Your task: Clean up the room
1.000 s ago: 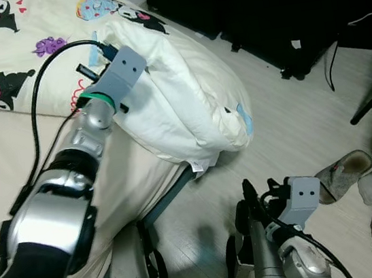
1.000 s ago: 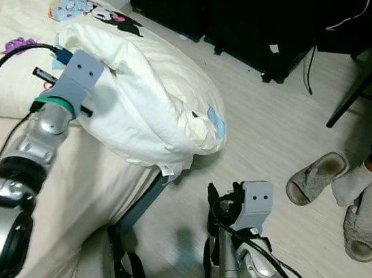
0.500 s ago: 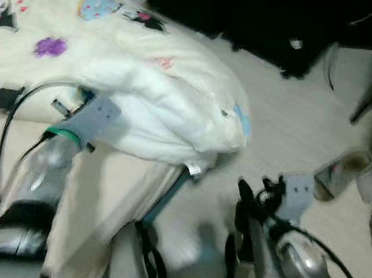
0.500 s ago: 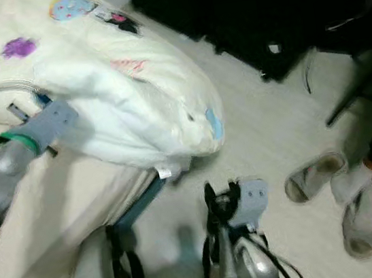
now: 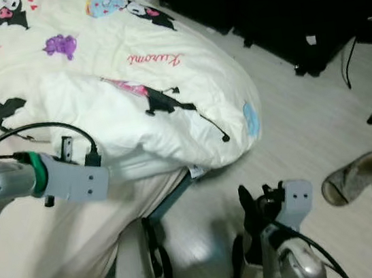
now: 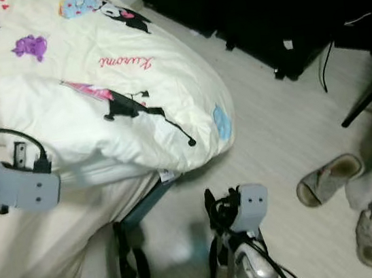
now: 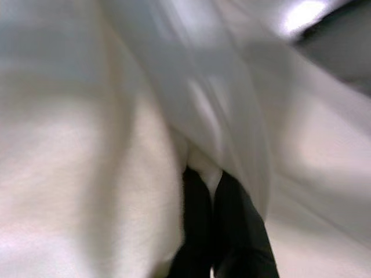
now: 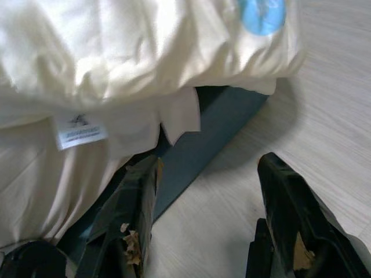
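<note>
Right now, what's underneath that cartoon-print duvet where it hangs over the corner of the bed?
Under the duvet edge show a plain cream sheet, a white label and the dark bed frame. The left gripper pinches a fold; the rest is covered.

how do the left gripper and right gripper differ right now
The left gripper is up at the bed, fingers pinched shut on the duvet; the right gripper hangs low over the floor beside the bed frame, fingers spread open and holding nothing. Both have long black fingers.
</note>
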Tool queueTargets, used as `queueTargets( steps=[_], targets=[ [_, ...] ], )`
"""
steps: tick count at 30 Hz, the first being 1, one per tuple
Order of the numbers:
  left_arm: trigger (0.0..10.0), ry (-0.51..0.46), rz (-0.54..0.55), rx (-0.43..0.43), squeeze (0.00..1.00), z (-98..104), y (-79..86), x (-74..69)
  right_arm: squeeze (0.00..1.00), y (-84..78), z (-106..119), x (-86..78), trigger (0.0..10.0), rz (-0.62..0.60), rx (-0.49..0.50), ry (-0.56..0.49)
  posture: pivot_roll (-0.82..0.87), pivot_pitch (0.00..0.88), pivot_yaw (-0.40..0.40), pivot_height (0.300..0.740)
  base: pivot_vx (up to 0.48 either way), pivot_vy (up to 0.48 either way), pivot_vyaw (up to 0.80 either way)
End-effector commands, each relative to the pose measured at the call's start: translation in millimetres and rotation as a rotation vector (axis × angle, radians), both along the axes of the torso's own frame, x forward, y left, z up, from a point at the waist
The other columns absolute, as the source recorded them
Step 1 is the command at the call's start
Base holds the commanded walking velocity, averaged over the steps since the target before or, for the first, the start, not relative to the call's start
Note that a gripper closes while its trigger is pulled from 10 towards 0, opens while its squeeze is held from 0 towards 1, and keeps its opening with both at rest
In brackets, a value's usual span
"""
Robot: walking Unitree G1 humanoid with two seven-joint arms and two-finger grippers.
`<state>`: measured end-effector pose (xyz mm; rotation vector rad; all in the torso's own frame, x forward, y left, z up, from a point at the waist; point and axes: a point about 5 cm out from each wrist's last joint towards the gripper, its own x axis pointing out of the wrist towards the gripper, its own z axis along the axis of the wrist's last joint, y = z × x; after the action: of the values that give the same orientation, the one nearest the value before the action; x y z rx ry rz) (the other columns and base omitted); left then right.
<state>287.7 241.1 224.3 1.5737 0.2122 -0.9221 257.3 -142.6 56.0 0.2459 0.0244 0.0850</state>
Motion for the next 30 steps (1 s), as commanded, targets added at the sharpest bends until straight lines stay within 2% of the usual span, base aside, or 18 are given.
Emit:
queueTargets(
  steps=[1, 2, 3, 4, 6, 7, 8, 9, 14, 19, 20, 22, 24, 25, 28, 29, 30],
  targets=[
    [10.0, 0.092, 0.022, 0.050, 0.00, -7.1, 9.4, -9.1, 0.00, 0.9, -12.5, -8.8, 10.0, -0.009, 0.016, 0.050, 0.10, 0.317, 0.150, 0.592, 0.000, 0.000, 0.00],
    [10.0, 0.268, 0.015, 0.114, 0.00, -48.7, 16.7, -37.1, 0.00, -0.1, -13.7, -9.7, 10.0, -0.017, 0.019, 0.052, 0.11, 0.318, 0.158, 0.592, 0.000, 0.000, 0.00],
    [10.0, 0.268, 0.015, 0.114, 0.00, -48.7, 16.7, -37.1, 0.00, -0.1, -13.7, -9.7, 10.0, -0.017, 0.019, 0.052, 0.11, 0.318, 0.158, 0.592, 0.000, 0.000, 0.00],
    [10.0, 0.313, 0.014, 0.128, 0.00, -63.1, 18.6, -46.1, 0.00, -0.3, -14.2, -10.0, 10.0, -0.020, 0.020, 0.054, 0.11, 0.318, 0.158, 0.592, 0.000, 0.000, 0.00],
    [10.0, 0.313, 0.014, 0.128, 0.00, -63.1, 18.6, -46.1, 0.00, -0.3, -14.2, -10.0, 10.0, -0.020, 0.020, 0.054, 0.11, 0.318, 0.158, 0.592, 0.000, 0.000, 0.00],
    [10.0, 0.329, 0.035, 0.123, 0.00, -73.0, 20.5, -49.9, 0.00, -0.5, -14.4, -10.3, 10.0, -0.021, 0.021, 0.054, 0.11, 0.324, 0.154, 0.592, 0.000, 0.000, 0.00],
    [10.0, 0.329, 0.035, 0.123, 0.00, -73.0, 20.5, -49.9, 0.00, -0.5, -14.4, -10.3, 10.0, -0.021, 0.021, 0.054, 0.11, 0.324, 0.154, 0.592, 0.000, 0.000, 0.00],
    [10.0, 0.289, 0.087, 0.071, 1.00, -77.5, 18.7, -42.4, 0.00, -0.7, -14.1, -10.3, 10.0, -0.022, 0.021, 0.054, 0.10, 0.326, 0.142, 0.592, 0.000, 0.000, 0.00],
    [10.0, 0.264, 0.144, -0.002, 1.00, -76.0, 13.5, -32.6, 0.00, -1.1, -13.6, -9.8, 10.0, -0.017, 0.016, 0.054, 0.09, 0.327, 0.135, 0.592, 0.000, 0.000, 0.00],
    [10.0, 0.301, 0.145, 0.001, 1.00, -75.3, 13.4, -36.5, 0.00, -1.8, -13.3, -9.5, 10.0, -0.016, 0.014, 0.053, 0.09, 0.327, 0.136, 0.592, 0.000, 0.000, 0.00],
    [10.0, 0.453, 0.108, 0.103, 1.00, -90.4, 23.1, -66.5, 0.00, -1.9, -13.4, -9.1, 10.0, -0.015, 0.012, 0.053, 0.10, 0.328, 0.134, 0.592, 0.000, 0.000, 0.00],
    [10.0, 0.561, 0.081, 0.182, 1.00, -105.5, 31.3, -92.0, 0.00, -0.5, -14.0, -9.0, 10.0, -0.010, 0.012, 0.055, 0.10, 0.330, 0.127, 0.592, 0.000, 0.000, 0.00],
    [10.0, 0.561, 0.081, 0.182, 1.00, -105.5, 31.3, -92.0, 0.00, -0.5, -14.0, -9.0, 10.0, -0.010, 0.012, 0.055, 0.10, 0.330, 0.127, 0.592, 0.000, 0.000, 0.00],
    [10.0, 0.593, 0.074, 0.223, 0.00, -112.2, 35.6, -105.8, 0.00, 0.2, -14.1, -8.9, 10.0, -0.002, 0.010, 0.056, 0.10, 0.333, 0.118, 0.592, 0.000, 0.000, 0.00],
    [10.0, 0.596, 0.075, 0.227, 0.00, -112.6, 35.8, -108.9, 0.00, 0.1, -14.1, -8.8, 10.0, 0.001, 0.009, 0.056, 0.10, 0.333, 0.118, 0.592, 0.000, 0.000, 0.00],
    [10.0, 0.565, 0.107, 0.185, 0.00, -106.5, 31.7, -104.8, 0.00, -1.2, -13.7, -8.7, 10.0, 0.002, 0.007, 0.056, 0.10, 0.334, 0.108, 0.592, 0.000, 0.000, 0.00],
    [10.0, 0.565, 0.107, 0.185, 0.00, -106.5, 31.7, -104.8, 0.00, -1.2, -13.7, -8.7, 10.0, 0.002, 0.007, 0.056, 0.10, 0.334, 0.108, 0.592, 0.000, 0.000, 0.00]
  ],
)
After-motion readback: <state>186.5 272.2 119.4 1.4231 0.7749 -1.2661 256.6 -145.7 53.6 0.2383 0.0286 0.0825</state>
